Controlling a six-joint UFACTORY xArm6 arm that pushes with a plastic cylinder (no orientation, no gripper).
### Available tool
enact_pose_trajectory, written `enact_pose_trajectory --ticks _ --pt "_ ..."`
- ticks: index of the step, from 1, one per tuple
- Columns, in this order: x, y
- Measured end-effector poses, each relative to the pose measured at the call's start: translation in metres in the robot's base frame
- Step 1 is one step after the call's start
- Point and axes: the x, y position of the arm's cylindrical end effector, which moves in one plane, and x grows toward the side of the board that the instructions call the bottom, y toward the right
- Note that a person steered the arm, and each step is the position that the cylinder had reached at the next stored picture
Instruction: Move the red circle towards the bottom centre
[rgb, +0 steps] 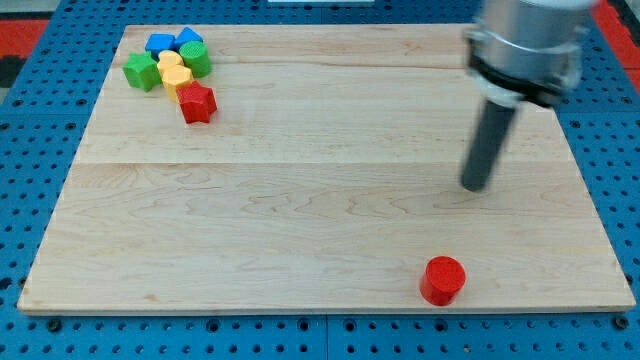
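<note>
The red circle (442, 279) stands near the board's bottom edge, right of centre. My tip (476, 186) is at the end of the dark rod, above and slightly right of the red circle, well apart from it. A red star (197, 102) lies at the upper left, at the lower end of a cluster of blocks.
The cluster at the top left holds two blue blocks (172, 42), a green star (142, 71), a green circle (196, 59) and two yellow blocks (174, 73). The wooden board (300, 200) lies on a blue pegboard (620, 150). The arm's grey body (525, 45) hangs over the upper right.
</note>
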Motion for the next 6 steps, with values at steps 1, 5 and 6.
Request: enact_pose_trajectory --ticks 1,5,6 --pt "0.081 -0.002" --pt "0.078 -0.14" --pt "0.059 -0.175"
